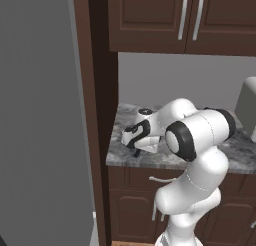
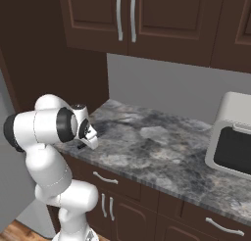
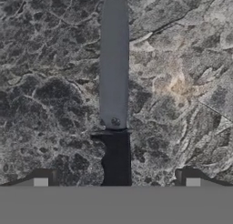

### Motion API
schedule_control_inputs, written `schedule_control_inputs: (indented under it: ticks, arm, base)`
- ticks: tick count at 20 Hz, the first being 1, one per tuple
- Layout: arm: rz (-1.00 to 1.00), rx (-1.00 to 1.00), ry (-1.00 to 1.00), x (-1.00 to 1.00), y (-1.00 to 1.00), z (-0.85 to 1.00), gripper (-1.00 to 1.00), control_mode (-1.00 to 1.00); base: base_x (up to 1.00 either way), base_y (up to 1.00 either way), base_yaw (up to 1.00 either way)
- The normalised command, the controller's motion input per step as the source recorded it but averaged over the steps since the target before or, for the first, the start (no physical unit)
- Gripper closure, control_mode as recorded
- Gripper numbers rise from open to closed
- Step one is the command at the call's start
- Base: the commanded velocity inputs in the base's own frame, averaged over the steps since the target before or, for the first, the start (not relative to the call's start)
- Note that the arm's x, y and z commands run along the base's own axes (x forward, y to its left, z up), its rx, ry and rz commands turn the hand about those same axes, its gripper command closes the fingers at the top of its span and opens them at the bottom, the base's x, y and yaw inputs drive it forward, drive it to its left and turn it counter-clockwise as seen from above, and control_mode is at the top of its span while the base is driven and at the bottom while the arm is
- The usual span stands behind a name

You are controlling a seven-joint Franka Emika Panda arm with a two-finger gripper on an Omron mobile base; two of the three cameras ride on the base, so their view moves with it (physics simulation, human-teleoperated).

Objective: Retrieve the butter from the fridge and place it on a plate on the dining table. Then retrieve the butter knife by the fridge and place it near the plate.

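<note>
1. Two dark fingertips point(image 3: 41, 176) are seen at the bottom of the hand view, set wide apart; the gripper point(image 3: 116, 182) is fully open and nothing is held.
2. Between the fingertips, the butter knife point(image 3: 114, 104) is seen lying flat on the marbled countertop point(image 3: 182, 82), dark handle toward the hand, pale blade pointing away.
3. Wrist and hand point(image 1: 136, 137) are bent down low over the front left corner of the countertop, beside the fridge point(image 1: 40, 115); the elbow is folded back toward the base.
4. Farther along the countertop, a white appliance point(image 2: 230, 137) is seen; brown upper cabinets point(image 2: 132, 19) are mounted above.
5. Progress is judged as follows: the knife retrieval is in hand, the grasp not yet made. The butter step cannot be verified. Closing, lifting and carrying to the plate remain.
</note>
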Motion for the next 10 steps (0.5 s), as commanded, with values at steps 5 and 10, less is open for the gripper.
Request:
schedule_control_inputs:
  ticks: [5, 10]
  arm:
    - [0.0, 0.0, 0.0, 0.12, 0.0, -0.25, -1.0, -1.0]
    - [0.0, 0.0, 0.01, 0.09, 0.0, -0.39, -1.0, -1.0]
  base:
    - [0.0, 0.0, 0.0]
    - [0.0, 0.0, 0.0]
